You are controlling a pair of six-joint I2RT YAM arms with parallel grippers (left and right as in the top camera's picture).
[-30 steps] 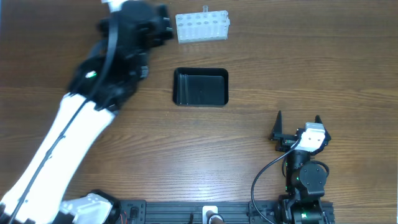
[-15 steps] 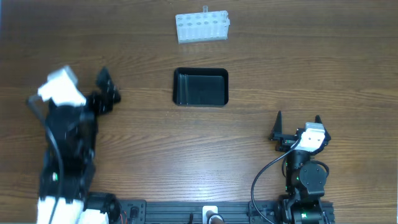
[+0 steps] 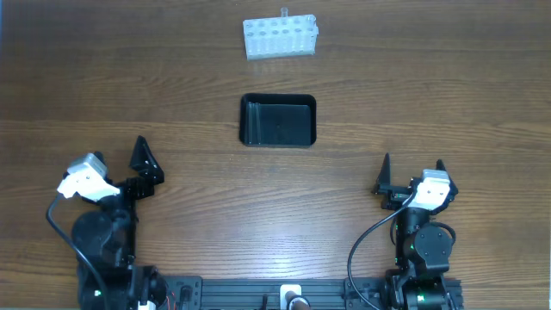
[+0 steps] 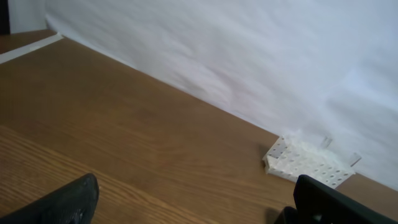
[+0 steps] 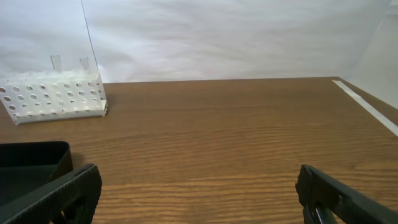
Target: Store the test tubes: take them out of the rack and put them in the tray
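Rack (image 3: 281, 38) of white plastic is set at 12 o'clock from the black tray (image 3: 278, 120), apart from it, on the wooden table (image 3: 430, 86). Two clear test tubes (image 5: 84, 63) are seen standing upright in the rack. The left gripper (image 3: 120, 165) is held high at 8 o'clock from the tray, its fingers spread wide and nothing held between them. The right gripper (image 3: 413, 164) is held at 4 o'clock from the tray, likewise spread wide, with nothing gripped.
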